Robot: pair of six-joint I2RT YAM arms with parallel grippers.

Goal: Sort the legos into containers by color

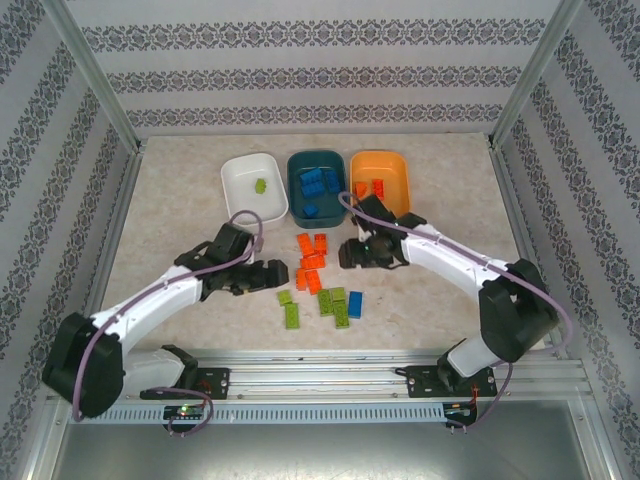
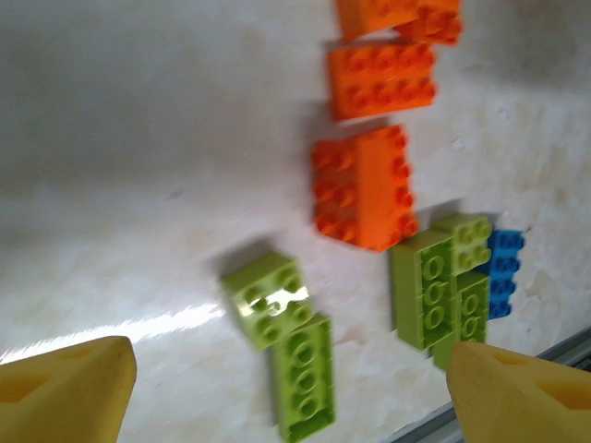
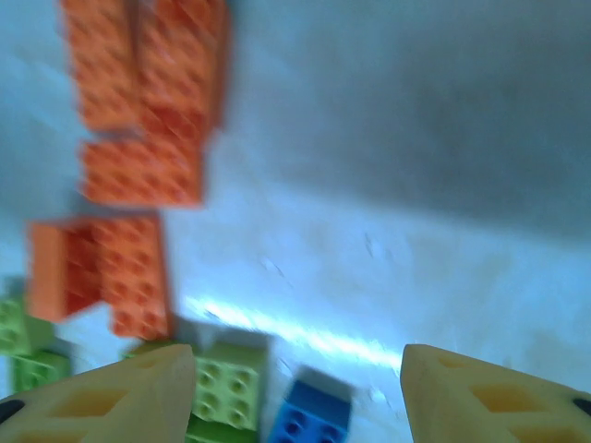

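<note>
The legos lie loose in the middle of the table: an orange cluster (image 1: 312, 262), lime green ones (image 1: 334, 304) and a blue one (image 1: 355, 303). At the back stand the containers: a white bowl (image 1: 240, 170) with a green lego, a dark teal bowl (image 1: 298, 165) with blue legos, and an orange bowl (image 1: 395, 165) with orange legos. My left gripper (image 1: 272, 277) hangs open left of the pile; a square green lego (image 2: 268, 300) and a long one (image 2: 303, 378) lie on the table below its fingers. My right gripper (image 1: 352, 253) is open right of the orange cluster, above a green lego (image 3: 226, 383) and a blue lego (image 3: 309, 420).
A metal rail (image 1: 330, 372) runs along the near edge by the arm bases. Patterned walls and frame posts (image 1: 95, 75) enclose the table on three sides. Bare tabletop lies to the far left and right of the pile.
</note>
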